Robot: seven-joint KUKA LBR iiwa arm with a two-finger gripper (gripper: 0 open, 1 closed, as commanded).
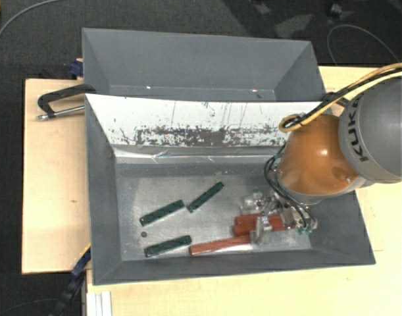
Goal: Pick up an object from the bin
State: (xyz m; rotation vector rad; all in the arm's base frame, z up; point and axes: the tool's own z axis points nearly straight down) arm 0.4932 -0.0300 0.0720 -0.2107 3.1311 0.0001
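We see the gripper (261,228) low over the floor of the grey bin (100,196), at about four o'clock on that floor. It hangs below the orange cover (316,160) on the wrist of the arm (381,133), which comes in from three o'clock.

The short red block (244,226) lies on the floor right beneath the gripper. One red end sticks out at nine o'clock of the gripper, another bit of red shows at three o'clock, and the gripper's metal parts cross the stretch between them. We cannot tell whether the two red bits are one block or two. Nor can we tell how wide the gripper stands, or whether it grips the block at all, because its own metal parts are too tangled with the block to read.

At about eight o'clock from the gripper, just beside the block, lies a long red bar (219,245), flat on the floor near the bin's six o'clock wall, with something pale at its near end.

Three dark green bars lie well apart from the gripper, toward nine o'clock. The upper green bar (206,196) is tilted, its far end pointing to about two o'clock. The middle green bar (162,211) lies just left of it. The lower green bar (168,245) lies at seven o'clock on the floor, in line with the long red bar.
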